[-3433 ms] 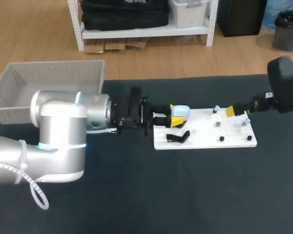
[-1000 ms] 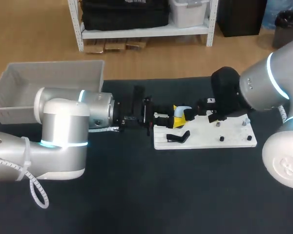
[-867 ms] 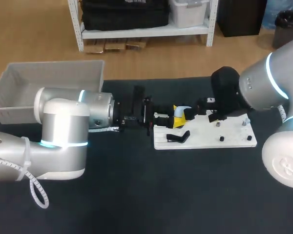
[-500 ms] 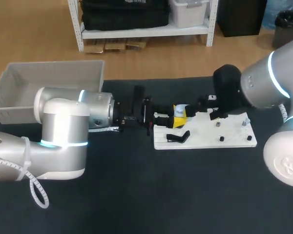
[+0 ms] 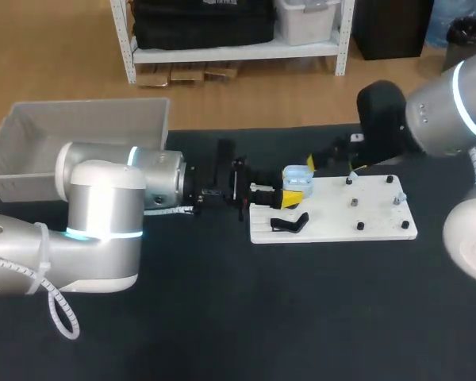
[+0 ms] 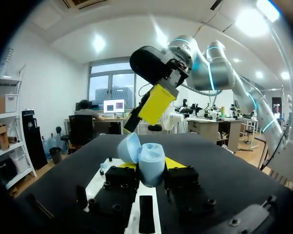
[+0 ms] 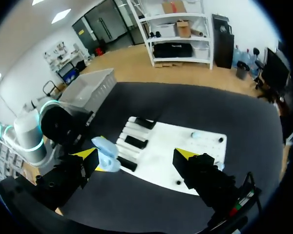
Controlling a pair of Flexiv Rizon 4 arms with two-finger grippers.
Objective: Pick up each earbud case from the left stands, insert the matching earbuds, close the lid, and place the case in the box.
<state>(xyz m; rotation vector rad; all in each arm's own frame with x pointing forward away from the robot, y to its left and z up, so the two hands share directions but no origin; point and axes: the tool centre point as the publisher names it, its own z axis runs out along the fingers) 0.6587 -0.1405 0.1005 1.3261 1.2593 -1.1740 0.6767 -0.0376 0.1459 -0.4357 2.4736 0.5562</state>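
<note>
Pale-blue earbud case [image 6: 147, 160], lid open, clamped in left end effector [image 6: 154, 166]

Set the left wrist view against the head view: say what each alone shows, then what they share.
Left wrist only: the case's lid, plainly swung open, side-on. Head only: the grey box and the left arm's silver body. Both: the light-blue earbud case clamped in the left hand, the right hand beyond it, the white board.
</note>
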